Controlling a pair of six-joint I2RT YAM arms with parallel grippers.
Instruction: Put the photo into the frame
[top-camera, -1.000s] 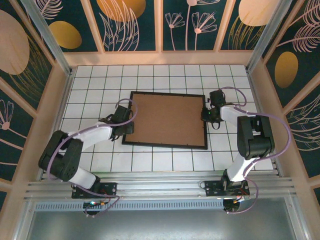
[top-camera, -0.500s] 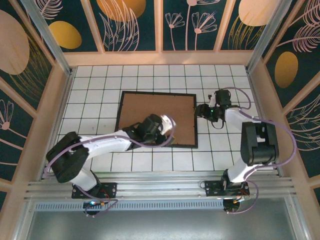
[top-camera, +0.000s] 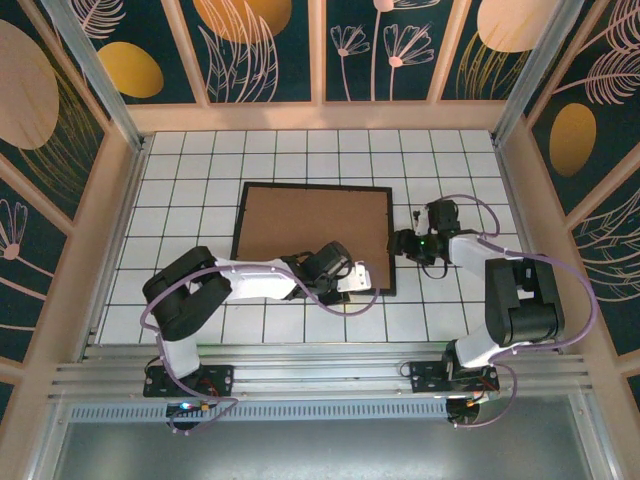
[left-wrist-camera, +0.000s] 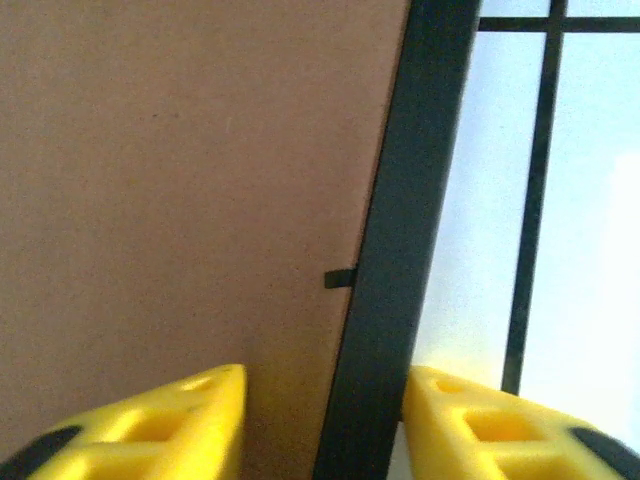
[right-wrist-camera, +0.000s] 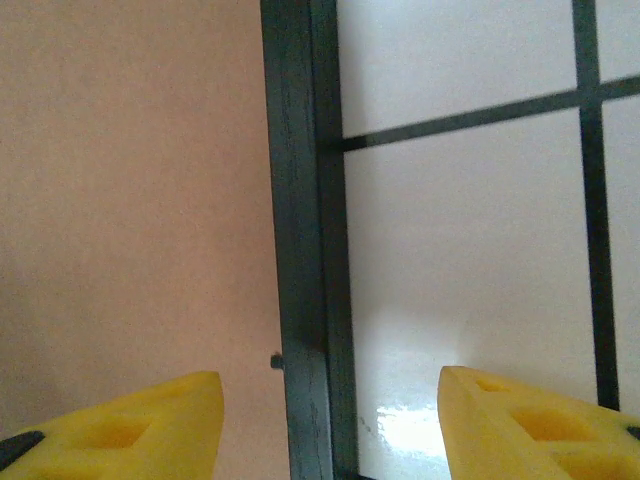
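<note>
Top external: frame (top-camera: 315, 185) apparently holds backing board (top-camera: 310, 230).

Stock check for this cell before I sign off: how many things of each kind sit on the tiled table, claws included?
frame, black rim: 1
backing board, brown: 1
claws, yellow fingers: 2 (left claw, right claw)
Total: 4
</note>
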